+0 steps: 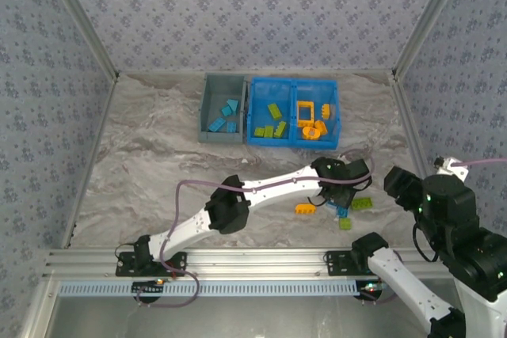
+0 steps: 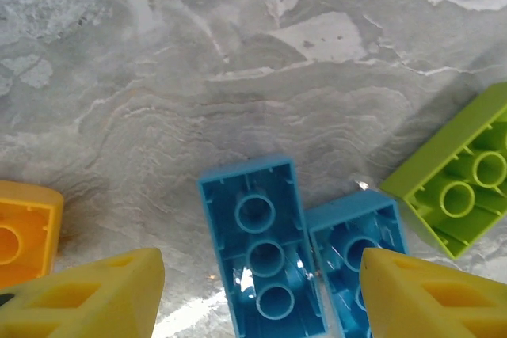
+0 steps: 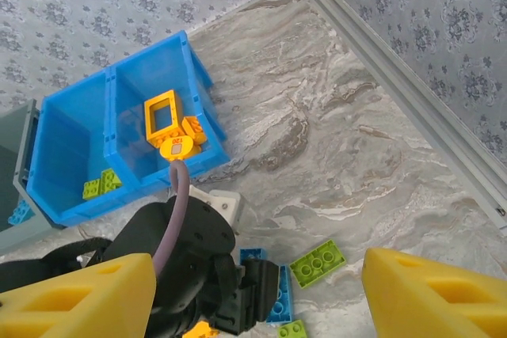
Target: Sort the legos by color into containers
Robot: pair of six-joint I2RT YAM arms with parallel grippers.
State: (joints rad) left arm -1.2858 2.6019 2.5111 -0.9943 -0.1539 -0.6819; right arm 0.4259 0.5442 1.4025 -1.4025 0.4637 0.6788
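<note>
Two blue legos lie hollow side up on the table, one (image 2: 257,243) between the yellow fingers of my open left gripper (image 2: 261,298) and one (image 2: 352,235) beside the right finger (image 2: 436,298). A lime lego (image 2: 467,172) lies to the right and an orange one (image 2: 20,231) to the left. From above, my left gripper (image 1: 338,198) hangs over this loose cluster: orange (image 1: 304,208), blue (image 1: 342,211), lime (image 1: 361,203). The grey bin (image 1: 207,100) holds blue legos (image 1: 224,116). The blue bin (image 1: 291,81) holds lime legos (image 1: 271,124) and orange ones (image 1: 311,120), including the frame (image 3: 162,112). My right gripper (image 3: 257,298) is open, high above the table.
The left arm's black wrist (image 3: 198,275) covers part of the loose legos in the right wrist view; a lime brick (image 3: 317,263) and a smaller one (image 3: 293,328) lie beside it. Patterned walls with metal rails (image 3: 412,108) enclose the marbled table (image 1: 150,172).
</note>
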